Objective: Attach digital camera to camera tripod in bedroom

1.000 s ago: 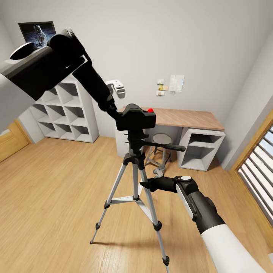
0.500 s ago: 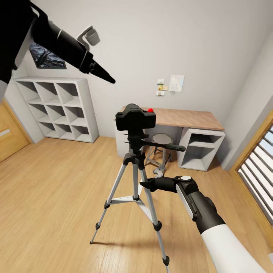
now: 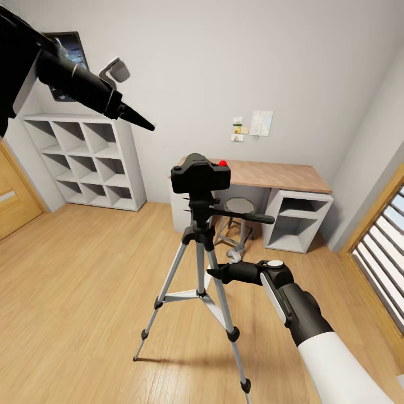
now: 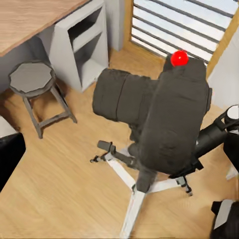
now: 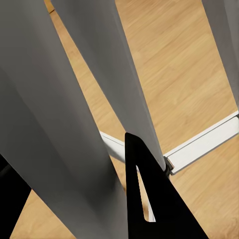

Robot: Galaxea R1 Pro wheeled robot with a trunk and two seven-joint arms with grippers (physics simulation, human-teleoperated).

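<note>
Item: one digital camera (image 3: 200, 175), sitting on the head of one camera tripod (image 3: 197, 269) on the bedroom floor. We are judging the attaching step done. Our left claw (image 3: 143, 122), raised well apart, is holding nothing; next, checking the seat. Right claw (image 3: 216, 274) beside a leg; grip state we cannot tell.

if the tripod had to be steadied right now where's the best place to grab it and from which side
Probably the upper part of a silver leg of the tripod, just below the black head. The legs there are slim, bare and near upright, so fingers can close across one. Come from the robot's right, level with the floor, where the right end effector sits beside the legs. Avoid the camera and the long pan handle, which might swivel.
</note>
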